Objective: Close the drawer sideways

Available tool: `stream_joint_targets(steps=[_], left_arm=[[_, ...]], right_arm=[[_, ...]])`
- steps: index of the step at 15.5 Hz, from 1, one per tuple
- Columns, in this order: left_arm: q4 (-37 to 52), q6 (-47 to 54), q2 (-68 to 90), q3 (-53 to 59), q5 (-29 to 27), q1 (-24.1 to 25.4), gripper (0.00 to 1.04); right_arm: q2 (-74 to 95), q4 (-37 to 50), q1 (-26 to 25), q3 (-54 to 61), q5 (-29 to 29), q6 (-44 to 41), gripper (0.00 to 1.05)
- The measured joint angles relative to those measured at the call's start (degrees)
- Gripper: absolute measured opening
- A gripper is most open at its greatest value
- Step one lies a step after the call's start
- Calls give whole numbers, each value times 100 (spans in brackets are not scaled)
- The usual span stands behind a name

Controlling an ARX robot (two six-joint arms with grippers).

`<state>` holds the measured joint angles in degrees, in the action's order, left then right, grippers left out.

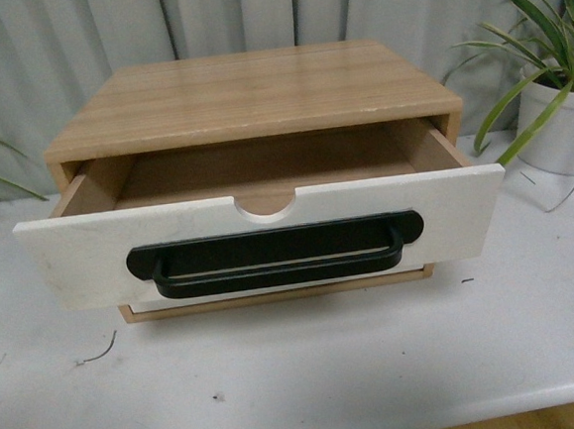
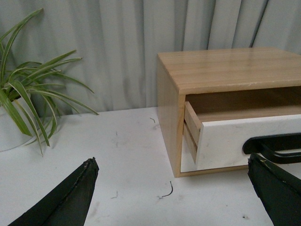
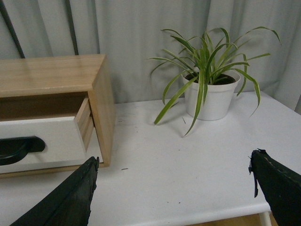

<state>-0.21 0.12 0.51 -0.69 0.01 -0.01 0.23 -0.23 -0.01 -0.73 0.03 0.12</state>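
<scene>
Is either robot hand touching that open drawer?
Apart. The front view shows the whole drawer front with nothing on it; the left hand and right hand hang open, short of it.

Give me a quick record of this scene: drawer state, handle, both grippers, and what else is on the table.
Drawer: pulled partly out of the wooden cabinet, no contents in view
Handle: black bar, untouched
Left gripper: open, clear of the cabinet
Right gripper: open, clear of the cabinet
Table: white
Plants: left plant, right plant, flanking the cabinet
</scene>
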Motion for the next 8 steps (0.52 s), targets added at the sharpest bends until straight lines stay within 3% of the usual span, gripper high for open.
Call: stream_joint_targets(steps=[6,7,8], left_arm=[[-15,0,2,0,-17,-2,98],[-470,-256,262,-129,-787,-417,98],[-352,-166,737,-245,-1550,-1156,98]], right_arm=[[13,-66,4,-4,28,31,98],[562,-1064,232,-385,531,612,98],[1445,-1482,424,-828,553,1263,98]])
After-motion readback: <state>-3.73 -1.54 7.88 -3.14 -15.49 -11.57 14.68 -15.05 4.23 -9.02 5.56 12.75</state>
